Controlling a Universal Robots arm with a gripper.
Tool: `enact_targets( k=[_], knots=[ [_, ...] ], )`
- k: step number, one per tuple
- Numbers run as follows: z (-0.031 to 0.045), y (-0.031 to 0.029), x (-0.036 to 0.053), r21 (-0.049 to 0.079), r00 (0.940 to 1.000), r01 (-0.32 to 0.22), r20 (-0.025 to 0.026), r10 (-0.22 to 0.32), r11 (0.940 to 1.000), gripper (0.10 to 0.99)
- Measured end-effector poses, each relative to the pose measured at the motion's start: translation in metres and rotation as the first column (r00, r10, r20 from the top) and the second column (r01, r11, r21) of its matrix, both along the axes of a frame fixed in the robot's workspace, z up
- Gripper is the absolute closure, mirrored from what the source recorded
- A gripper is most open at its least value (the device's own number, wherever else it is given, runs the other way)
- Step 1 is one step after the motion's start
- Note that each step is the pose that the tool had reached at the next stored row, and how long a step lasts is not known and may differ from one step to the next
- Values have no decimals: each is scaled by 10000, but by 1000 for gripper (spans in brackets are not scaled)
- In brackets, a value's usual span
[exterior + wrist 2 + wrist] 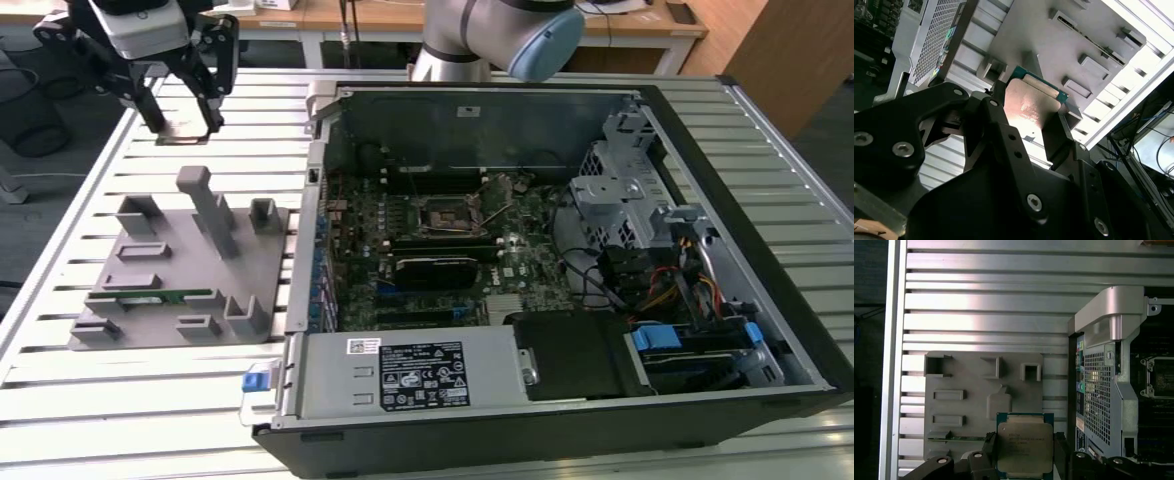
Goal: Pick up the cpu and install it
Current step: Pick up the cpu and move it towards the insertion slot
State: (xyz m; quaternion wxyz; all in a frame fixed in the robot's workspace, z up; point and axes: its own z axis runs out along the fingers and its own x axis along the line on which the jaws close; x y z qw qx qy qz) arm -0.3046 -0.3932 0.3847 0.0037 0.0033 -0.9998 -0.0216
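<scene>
The cpu [1024,442] is a flat square chip with a silvery top and a green edge, and my gripper [1024,460] is shut on it from two sides. In the second wrist view the cpu [1030,100] sits between the black fingers [999,97]. In the exterior view my gripper [183,122] hangs high above the slatted table at the exterior view's far left corner, with the cpu [188,134] at its tips, beyond the grey fixture plate [174,280]. The open black cpu socket [441,212] lies on the motherboard inside the computer case [694,200].
The grey fixture plate [984,390] carries raised posts and pockets, and a long green memory stick [163,297] lies in one slot. The case's metal wall [1109,315] rises between the plate and the motherboard. Drive cages and cables [654,270] fill the case's right side.
</scene>
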Motion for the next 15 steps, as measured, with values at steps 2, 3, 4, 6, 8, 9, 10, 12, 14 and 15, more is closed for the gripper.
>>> enact_targets(
  k=[2, 3, 4, 6, 8, 9, 10, 12, 14, 15],
  knots=[
    [-1, 0, 19, 0, 10000, -1, 1, 1, 10000, 545],
    [-1, 0, 27, 0, 10000, 0, 0, 0, 10000, 545],
    [-2, 0, 35, 0, 10000, 0, 0, 0, 10000, 545],
    [-3, 0, 49, 0, 10000, -1, 1, 1, 10000, 545],
    [-4, 0, 63, 0, 10000, 0, 1, 0, 10000, 545],
    [-4, 0, 70, 0, 10000, -1, 1, 1, 10000, 545],
    [-5, 0, 76, 0, 10000, 0, 0, 0, 10000, 545],
    [-6, 0, 90, 0, 10000, 0, 1, 0, 10000, 545],
    [-7, 0, 102, 1, 10000, 0, 1, 0, 10000, 545],
    [-7, 0, 109, 1, 10000, -1, 1, 1, 10000, 545]
  ],
)
